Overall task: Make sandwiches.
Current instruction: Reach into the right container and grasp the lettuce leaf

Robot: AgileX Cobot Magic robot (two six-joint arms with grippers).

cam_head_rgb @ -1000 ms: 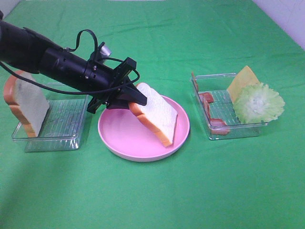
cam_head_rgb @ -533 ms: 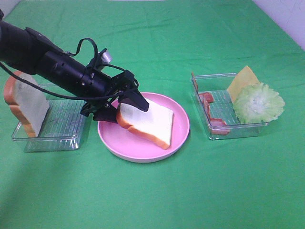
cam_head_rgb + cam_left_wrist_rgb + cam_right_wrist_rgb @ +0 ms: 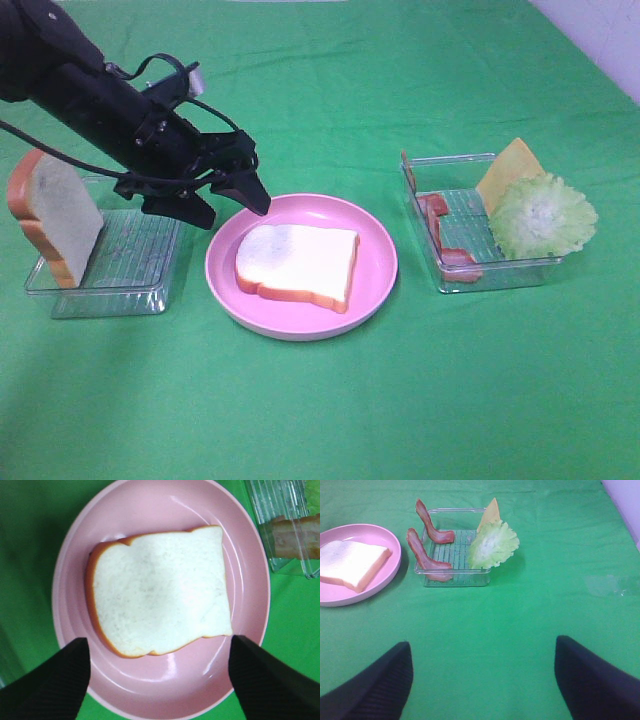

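Note:
One white bread slice (image 3: 297,262) with orange-brown crust lies flat on the round pink plate (image 3: 375,265). My left gripper (image 3: 233,210) hovers open just above the plate's left rim, holding nothing. In the left wrist view its dark fingers (image 3: 50,680) flank the bread slice (image 3: 160,590) from above. A second bread slice (image 3: 55,215) stands upright in the left clear tray (image 3: 130,270). Lettuce (image 3: 542,215), cheese (image 3: 510,165) and bacon strips (image 3: 440,235) sit in the right clear tray (image 3: 500,272). My right gripper (image 3: 482,645) is open and empty over bare cloth, out of the exterior view.
A green cloth (image 3: 320,410) covers the whole table. In the right wrist view the lettuce (image 3: 492,544), the cheese (image 3: 491,511) and two bacon strips (image 3: 425,555) stand on edge in their tray, right of the plate (image 3: 370,532).
My left gripper opened and let go of the bread slice, which dropped from a tilt to lie flat on the plate. The left arm then rose and drew back to the left.

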